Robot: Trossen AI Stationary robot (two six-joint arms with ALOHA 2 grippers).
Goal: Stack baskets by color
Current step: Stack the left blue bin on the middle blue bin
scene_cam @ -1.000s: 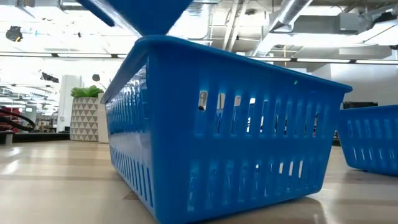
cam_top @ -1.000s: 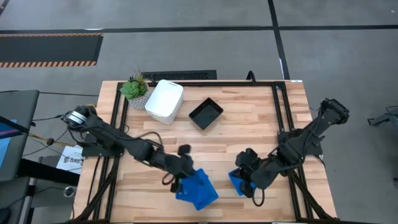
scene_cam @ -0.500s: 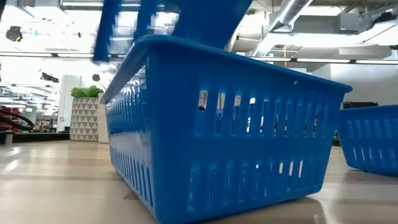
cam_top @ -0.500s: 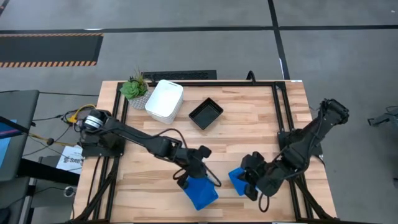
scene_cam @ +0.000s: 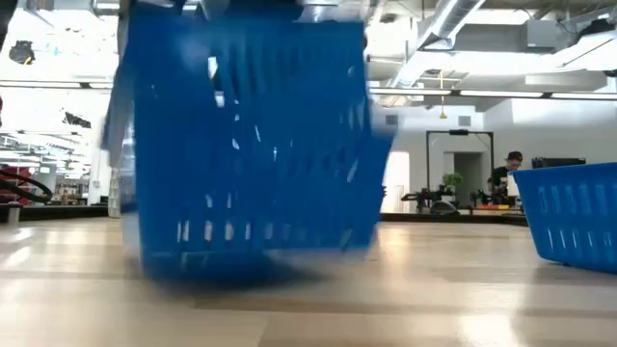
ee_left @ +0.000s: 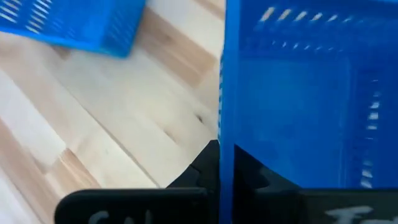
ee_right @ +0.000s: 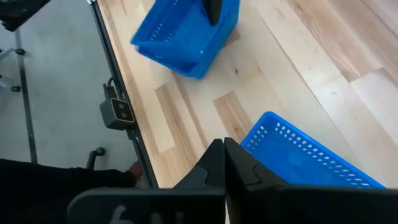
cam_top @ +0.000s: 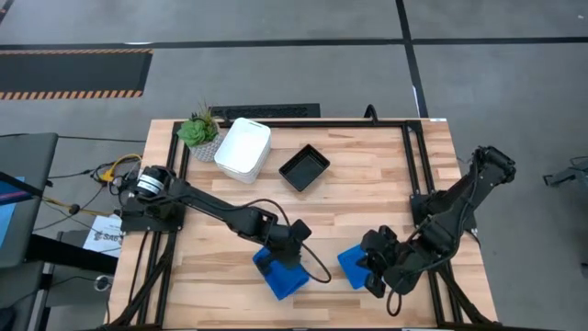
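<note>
Blue basket (cam_top: 278, 276) pinched in left gripper (cam_top: 287, 246) jaws; right gripper (cam_top: 375, 267) closed.

- Left arm (cam_top: 216, 210): dark, slim jointed links, with a silver-ringed round joint at its base, centre left of the high view.
- Thin black cable looping beside its wrist.
- Right arm (cam_top: 441, 225): matching black links, bulkier wrist block, lower right.
- Wrist views: black tapered fingers (ee_right: 219, 163), faint pale lettering on the mount.

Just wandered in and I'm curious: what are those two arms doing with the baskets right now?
Left gripper shut on a blue basket near the table's front edge. Right gripper shut, empty, over another blue basket. Nothing between them.
</note>
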